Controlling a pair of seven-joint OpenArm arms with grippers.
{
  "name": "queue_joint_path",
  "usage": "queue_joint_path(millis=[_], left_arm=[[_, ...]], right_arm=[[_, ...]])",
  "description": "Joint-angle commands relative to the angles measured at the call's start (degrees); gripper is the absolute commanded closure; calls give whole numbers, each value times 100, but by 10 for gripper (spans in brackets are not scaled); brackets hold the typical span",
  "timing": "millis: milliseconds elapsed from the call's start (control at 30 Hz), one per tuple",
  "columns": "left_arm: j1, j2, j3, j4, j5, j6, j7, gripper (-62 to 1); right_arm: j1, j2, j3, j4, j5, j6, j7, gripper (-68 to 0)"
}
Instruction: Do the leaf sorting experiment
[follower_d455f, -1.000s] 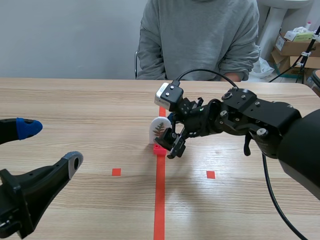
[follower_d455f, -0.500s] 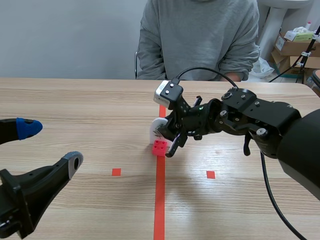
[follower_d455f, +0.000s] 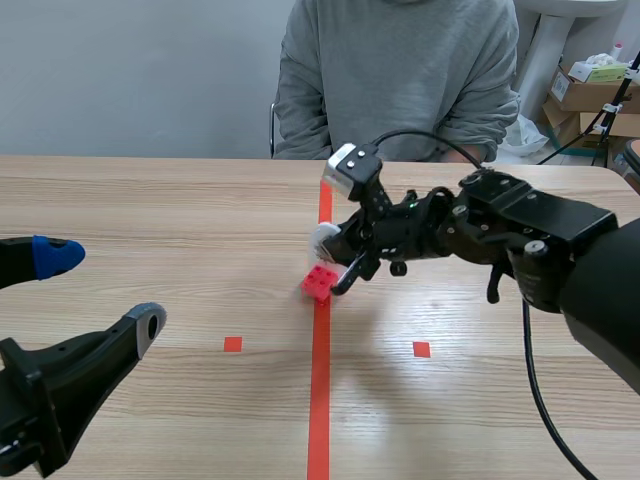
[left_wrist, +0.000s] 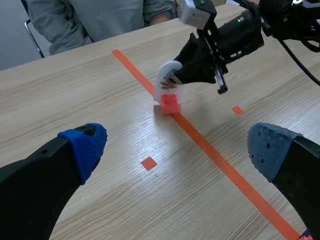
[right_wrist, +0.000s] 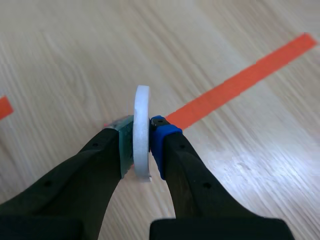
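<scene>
**My right gripper (follower_d455f: 338, 258) pinches the leaf piece over the middle of the bench (follower_d455f: 150, 215).**

Its pads (right_wrist: 159, 140) clamp the white rounded leaf-print plaque (right_wrist: 142, 131) edge-on. The red studded brick base (follower_d455f: 319, 283) hangs tilted at the orange-red tape line (follower_d455f: 319, 400), about midway between the bench's left and right edges. I judge the sort is best done by lifting clear, levelling the base and gripping firmly so the plaque cannot swivel. My right arm stretches low from the right edge, wrist rolled. My left gripper (left_wrist: 177, 147) is spread wide near the front-left corner.
</scene>
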Motion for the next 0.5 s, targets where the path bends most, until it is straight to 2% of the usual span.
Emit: queue_joint_path(millis=[0, 100, 200, 333, 467], left_arm=[[11, 28, -42, 122, -35, -4, -76, -602], [9, 28, -42, 122, -35, -4, -76, -602], [9, 28, -42, 122, -35, -7, -76, -602], [9, 28, -42, 122, -37, -7, -76, -602], [9, 28, -42, 122, -37, -9, -74, -602]], right_arm=[[164, 245, 374, 188, 251, -2, -168, -15], [157, 479, 1036, 188, 595, -50, -634, -15], [140, 787, 1731, 188, 778, -273, -1014, -15], [83, 1207, 2601, 186, 861, -833, -1165, -15], [55, 1462, 3220, 173, 793, -1390, -1193, -15]])
